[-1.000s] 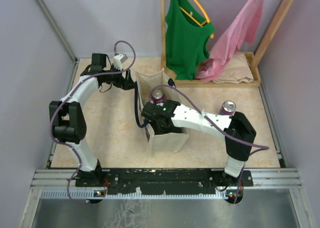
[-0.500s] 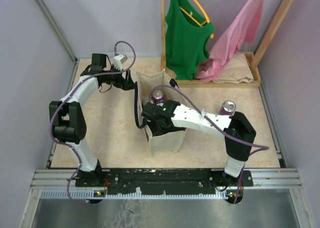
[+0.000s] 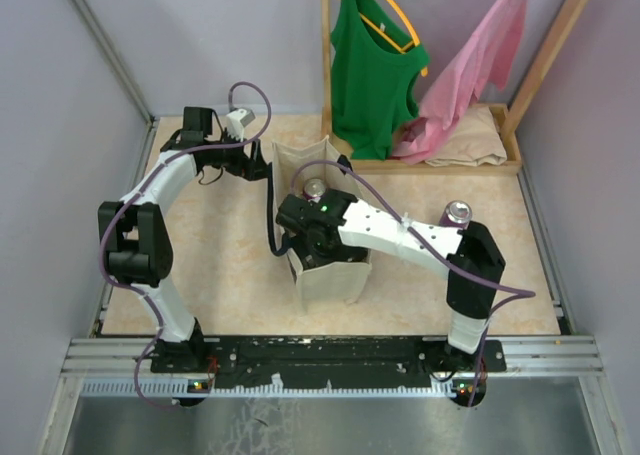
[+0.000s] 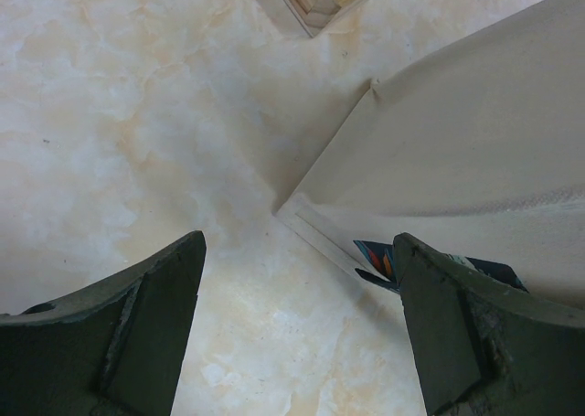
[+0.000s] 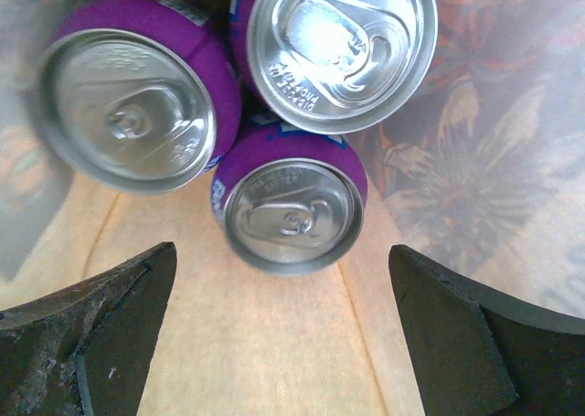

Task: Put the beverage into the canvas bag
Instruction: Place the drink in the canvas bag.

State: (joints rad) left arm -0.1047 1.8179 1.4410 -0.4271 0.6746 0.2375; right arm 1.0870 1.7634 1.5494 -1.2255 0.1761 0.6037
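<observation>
Top view first: the canvas bag (image 3: pixel 330 275) stands upright mid-bench (image 3: pixel 220 265). The right arm (image 3: pixel 400 237) is bent over its open mouth, wrist pointing down inside. One purple can (image 3: pixel 457 213) sits out on the bench near that arm's elbow, well apart from the bag. The left arm (image 3: pixel 165 180) reaches to the bag's far-left corner.

Left wrist cam: the left claw (image 4: pixel 297 334) is spread wide with nothing in it. It hangs over bare bench just beside the bag's bottom corner, and I can't tell if it touches.

Right wrist cam: the right claw (image 5: pixel 283 343) is spread wide too and empty. It looks straight down at three purple cans (image 5: pixel 291 219) standing bunched together on the bag's floor, touching each other.

So I'd call this the let-go step, with the drop basically done. Next it needs a straight pull up out of the bag without snagging the walls, then a trip over to the can left on the bench.
</observation>
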